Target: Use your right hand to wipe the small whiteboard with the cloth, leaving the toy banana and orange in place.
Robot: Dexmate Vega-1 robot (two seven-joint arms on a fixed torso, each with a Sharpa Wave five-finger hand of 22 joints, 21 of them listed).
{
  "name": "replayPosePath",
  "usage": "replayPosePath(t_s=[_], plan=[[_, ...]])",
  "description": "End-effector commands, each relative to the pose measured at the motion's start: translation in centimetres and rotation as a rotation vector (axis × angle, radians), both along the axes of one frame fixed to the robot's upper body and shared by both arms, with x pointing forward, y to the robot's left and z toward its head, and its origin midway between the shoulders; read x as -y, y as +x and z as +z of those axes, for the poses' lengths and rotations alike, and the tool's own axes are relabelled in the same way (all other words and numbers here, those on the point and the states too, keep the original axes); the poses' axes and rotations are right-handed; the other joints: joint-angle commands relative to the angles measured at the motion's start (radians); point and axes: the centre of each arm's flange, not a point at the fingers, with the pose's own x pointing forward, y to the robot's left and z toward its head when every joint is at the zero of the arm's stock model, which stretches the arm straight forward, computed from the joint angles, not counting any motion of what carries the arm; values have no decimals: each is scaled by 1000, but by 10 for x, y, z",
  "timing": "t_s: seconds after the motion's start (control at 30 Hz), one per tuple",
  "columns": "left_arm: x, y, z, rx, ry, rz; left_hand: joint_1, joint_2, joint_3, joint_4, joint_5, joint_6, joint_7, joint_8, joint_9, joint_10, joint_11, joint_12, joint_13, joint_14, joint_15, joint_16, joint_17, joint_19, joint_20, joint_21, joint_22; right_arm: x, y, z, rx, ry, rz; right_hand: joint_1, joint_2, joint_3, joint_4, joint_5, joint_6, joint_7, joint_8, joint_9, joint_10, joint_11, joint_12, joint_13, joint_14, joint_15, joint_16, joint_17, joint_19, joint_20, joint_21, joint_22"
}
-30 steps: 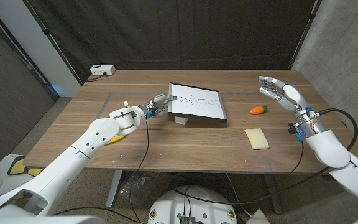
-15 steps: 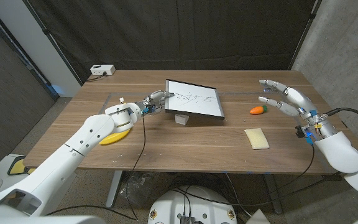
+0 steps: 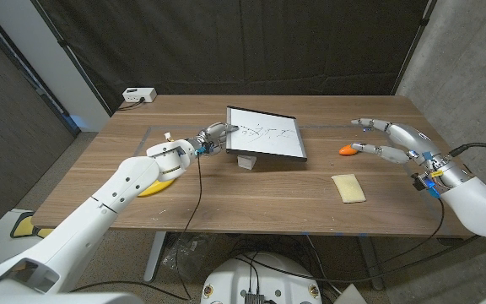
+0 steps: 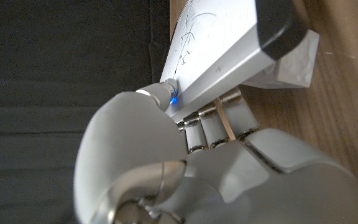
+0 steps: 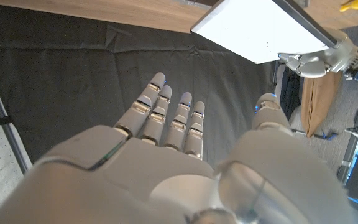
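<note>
The small whiteboard (image 3: 265,133) carries black scribbles and stands tilted at the middle of the table, propped on a white block (image 3: 245,161). My left hand (image 3: 212,137) grips its left edge; in the left wrist view the left hand (image 4: 185,162) has its thumb on the whiteboard (image 4: 229,53) and its fingers under the frame. My right hand (image 3: 386,139) hovers open, fingers stretched, just right of the orange toy (image 3: 348,149). The pale cloth (image 3: 348,187) lies on the table nearer me than that hand. The toy banana (image 3: 153,188) is partly hidden under my left forearm.
A white socket box (image 3: 139,95) sits at the table's (image 3: 251,203) back left corner. A dark curtain hangs behind. In the right wrist view my right hand (image 5: 179,162) spreads its fingers, with the whiteboard (image 5: 260,28) beyond them.
My right hand has dropped and turned from upright to stretched out level, fingers pointing toward the orange toy. The left hand shifted the whiteboard slightly left, then held still.
</note>
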Motion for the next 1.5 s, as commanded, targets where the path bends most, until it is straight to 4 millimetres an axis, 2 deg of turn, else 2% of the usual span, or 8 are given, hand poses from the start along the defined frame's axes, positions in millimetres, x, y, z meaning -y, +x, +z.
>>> replayPosePath(t_s=[0.03,0.17,0.43,0.6,0.9,1.2,1.3,1.5], plan=[[7,0,4,-8,19,10,-1,-5,12,-2,6,37,39,-2,2,11,-3,-2,4,5,4,-3,3,-2,6,-7,2,-3,-3,-6,-27,-84,-83,-2,-12,-7,6,6,-25,4,-11,4,-23,-4,-14,0,-17,9,-4,3,-12,18,-10,5],[7,0,5,-4,20,18,-2,-6,15,-3,7,38,38,-4,1,11,-4,-4,4,3,5,-5,3,-1,7,-7,2,-4,-4,-12,-51,-102,-130,1,-13,-12,9,9,-38,1,-17,5,-49,-2,-27,0,-83,55,-13,3,-58,67,-31,5],[8,1,4,-8,5,23,-4,-7,22,-6,9,43,35,-7,0,21,-5,-5,4,16,3,-3,3,12,2,-4,2,-4,-4,-27,-90,-118,-156,5,-12,-15,10,11,-46,-2,-19,5,-63,-2,-32,1,-124,86,-13,2,-95,93,-42,5],[11,1,2,-20,1,13,-6,-8,26,-8,9,48,42,-9,0,28,-4,-5,4,30,1,-1,2,24,-2,0,2,-5,-3,-36,-115,-157,-173,7,-11,-14,9,12,-46,-3,-19,5,-65,-3,-32,1,-126,86,-11,2,-103,91,-44,5],[14,-1,2,-34,23,-4,-8,-4,35,-9,2,36,50,-20,-1,16,27,-15,4,23,11,-7,3,24,1,-3,3,-6,0,-52,-153,-182,-191,15,-9,-13,7,14,-47,-3,-18,5,-59,-6,-29,1,-113,72,-2,1,-91,81,-36,5],[12,-3,1,-37,29,8,-8,-2,39,-11,0,37,52,-21,0,19,22,-16,5,28,11,-7,3,24,2,-3,3,-8,4,-66,-166,-195,-197,20,-9,-12,6,15,-45,-4,-17,5,-54,-9,-28,1,-104,66,2,1,-85,81,-33,5],[11,-3,3,-39,35,6,-9,-2,40,-11,-1,38,52,-22,0,22,23,-15,5,28,11,-7,3,25,2,-4,3,-10,6,-68,-171,-200,-192,29,-8,-10,3,17,-47,-6,-17,5,-44,-13,-24,1,-94,62,5,0,-74,63,-28,5],[10,-2,6,-39,47,3,-10,-2,43,-10,-3,39,52,-23,0,23,19,-16,5,27,12,-9,3,22,2,-5,3,-17,9,-70,-168,-221,-201,34,-9,-10,2,18,-53,-1,-19,5,-39,-16,-23,0,-91,55,5,0,-70,57,-26,5]])
